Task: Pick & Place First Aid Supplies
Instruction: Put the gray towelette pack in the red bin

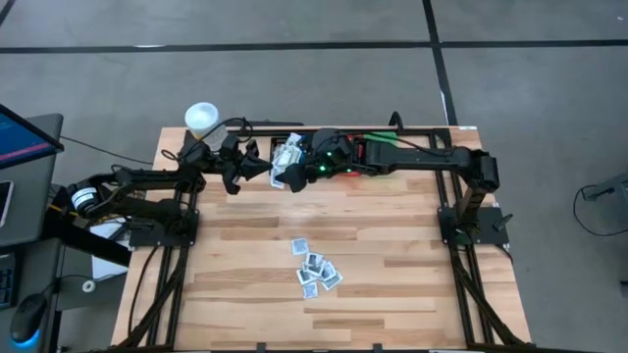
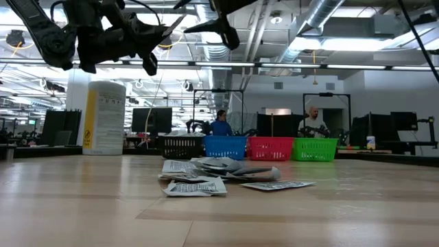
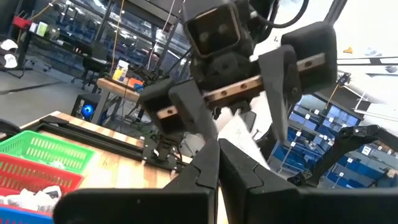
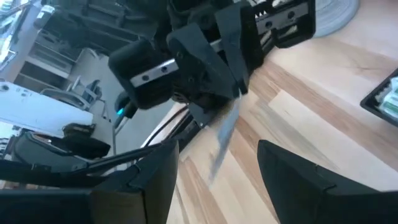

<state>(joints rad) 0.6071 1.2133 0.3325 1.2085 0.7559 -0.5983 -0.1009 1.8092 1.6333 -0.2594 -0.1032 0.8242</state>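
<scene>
My left gripper point(image 1: 265, 169) hangs above the far middle of the table, shut on one white first aid packet point(image 3: 239, 134). My right gripper point(image 4: 217, 155) faces it from the table's right, open. Its two fingers point(image 3: 283, 93) stand on either side of the packet's free part, with gaps showing. The right wrist view shows the packet point(image 4: 227, 127) below the left fingers. Several more packets point(image 1: 316, 270) lie in a loose pile flat on the wooden table point(image 1: 392, 294), near its middle. My left gripper pinches one end of the packet point(image 3: 227, 146) between its two shut fingers. The fingers come roughly level from the table's left. The rest of the packet sticks out beyond the fingertips toward the right gripper, tilted and lifted clear of the table.
Black point(image 2: 182, 146), blue point(image 2: 225, 146), red point(image 2: 270, 147) and green point(image 2: 315, 148) bins stand in a row along the far edge. A white tub with a yellow label point(image 2: 104, 116) stands at the far left. People sit in the room beyond the table.
</scene>
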